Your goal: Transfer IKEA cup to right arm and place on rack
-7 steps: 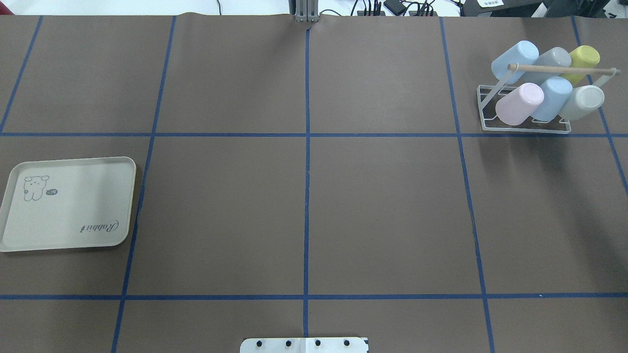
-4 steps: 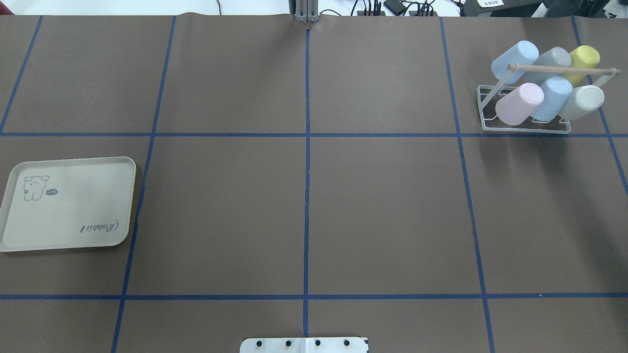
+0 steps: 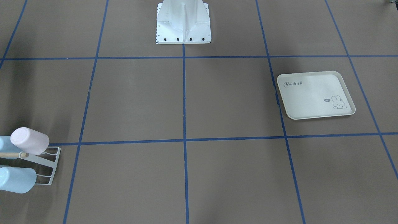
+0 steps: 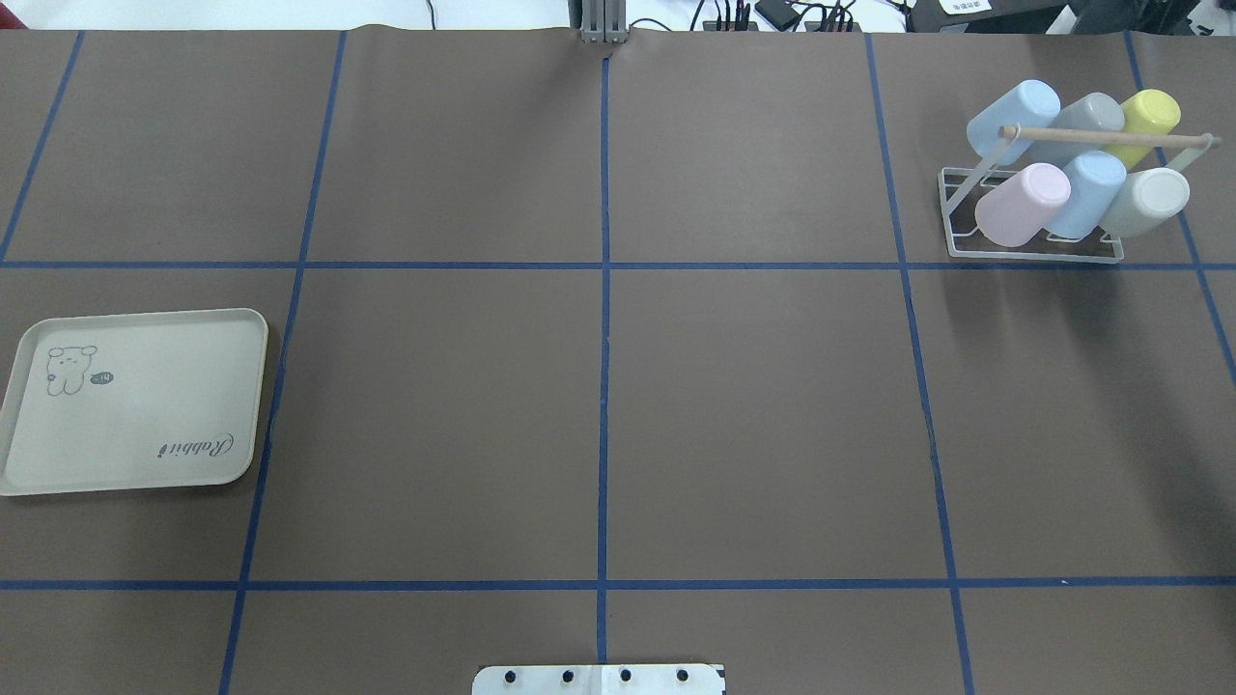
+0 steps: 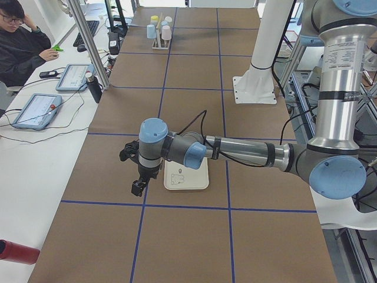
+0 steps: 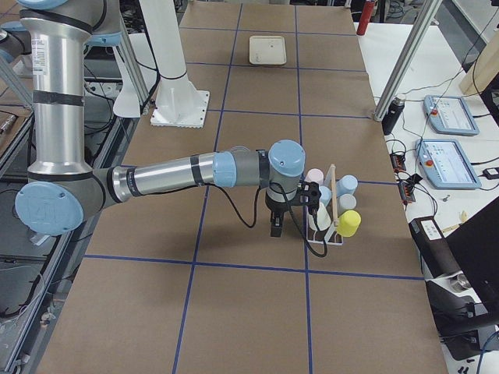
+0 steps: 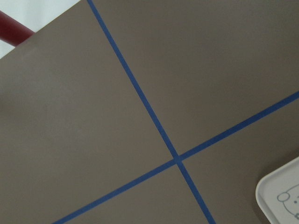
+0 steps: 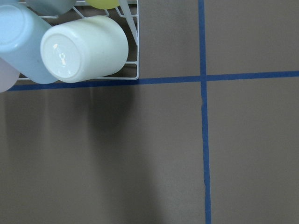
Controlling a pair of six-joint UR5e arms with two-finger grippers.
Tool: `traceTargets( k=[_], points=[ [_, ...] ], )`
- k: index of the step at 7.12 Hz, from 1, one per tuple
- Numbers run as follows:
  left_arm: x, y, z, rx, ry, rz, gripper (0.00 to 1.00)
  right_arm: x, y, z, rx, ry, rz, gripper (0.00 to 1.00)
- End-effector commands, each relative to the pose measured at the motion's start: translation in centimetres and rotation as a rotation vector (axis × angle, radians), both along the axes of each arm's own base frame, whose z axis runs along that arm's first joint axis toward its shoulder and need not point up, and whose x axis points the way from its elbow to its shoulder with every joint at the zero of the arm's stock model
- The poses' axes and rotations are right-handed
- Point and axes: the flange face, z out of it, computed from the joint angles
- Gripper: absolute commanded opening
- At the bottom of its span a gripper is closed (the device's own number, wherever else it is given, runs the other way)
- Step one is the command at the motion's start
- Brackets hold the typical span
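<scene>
The white wire rack [image 4: 1033,253] with its wooden dowel stands at the far right and carries several pastel cups, among them a pink cup [image 4: 1022,203] and a pale white cup [image 8: 84,46]. The rack [image 3: 46,169] also shows at the left edge of the front-facing view. My right gripper [image 6: 274,226] shows only in the exterior right view, hanging close beside the rack [image 6: 331,234]; I cannot tell whether it is open or shut. My left gripper [image 5: 138,187] shows only in the exterior left view, low over the table beside the tray [image 5: 185,177]; its state I cannot tell either.
The cream rabbit-printed tray [image 4: 145,415] lies at the left edge. The robot's white base [image 3: 183,21] sits at the middle of the near table edge. A person [image 5: 23,47] sits at a side desk with tablets. A red bottle [image 5: 17,252] lies beyond the table's end.
</scene>
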Motion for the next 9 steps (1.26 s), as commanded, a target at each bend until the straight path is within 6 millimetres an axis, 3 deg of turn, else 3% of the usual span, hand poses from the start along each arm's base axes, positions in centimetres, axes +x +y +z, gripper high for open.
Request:
traceTargets(
  k=[1, 2, 4, 9],
  points=[
    [0.1, 1.2, 0.3, -0.039, 0.124, 0.022, 1.0, 0.7, 1.1, 1.7, 0.04, -0.004, -0.058, 1.0],
    [-0.1, 1.1, 0.3, -0.038, 0.123, 0.018, 1.0, 1.4, 1.4, 3.8, 0.039, 0.002, -0.08, 1.0],
    [-0.4, 1.1, 0.2, -0.041, 0.126, 0.006, 1.0, 2.8, 1.6, 5.8, 0.051, 0.002, -0.097, 1.0],
    [-0.8, 1.2, 0.4, -0.042, 0.119, -0.003, 1.0, 4.2, 1.9, 6.4, 0.038, 0.008, -0.064, 1.0]
  ],
)
